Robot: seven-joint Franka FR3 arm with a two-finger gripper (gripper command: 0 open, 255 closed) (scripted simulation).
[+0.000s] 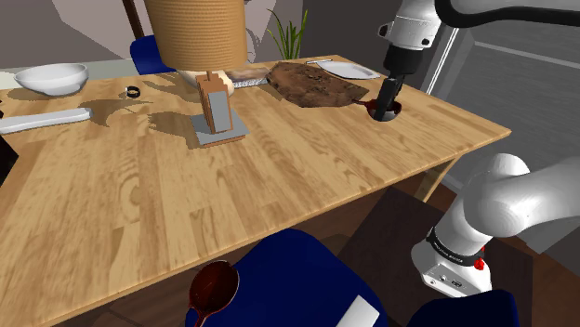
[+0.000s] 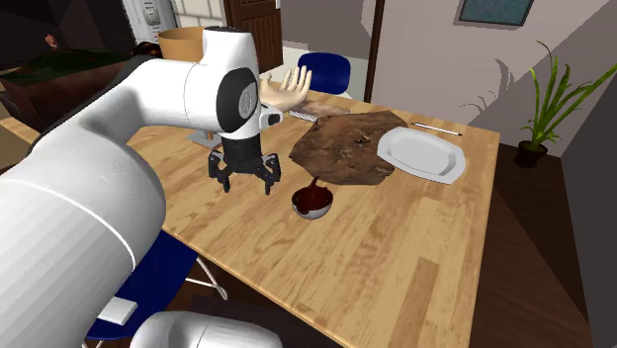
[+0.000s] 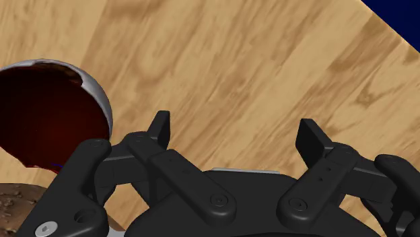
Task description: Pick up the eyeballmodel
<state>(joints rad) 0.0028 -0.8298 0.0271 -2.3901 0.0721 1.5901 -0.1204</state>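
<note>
Claw (image 3: 235,129) wide open, empty, above bench (image 1: 139,214). Eyeball model (image 2: 312,201) on bench just beside brown mat (image 2: 341,148). Likely light, rigid, smooth round shell, slip risk; pinch across widest part.

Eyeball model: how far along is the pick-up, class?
Done: gripper hangs close beside the eyeball model. In hand: nothing; its open fingers frame bare table, with the model outside them. Left: centre over it, close, lift.
</note>
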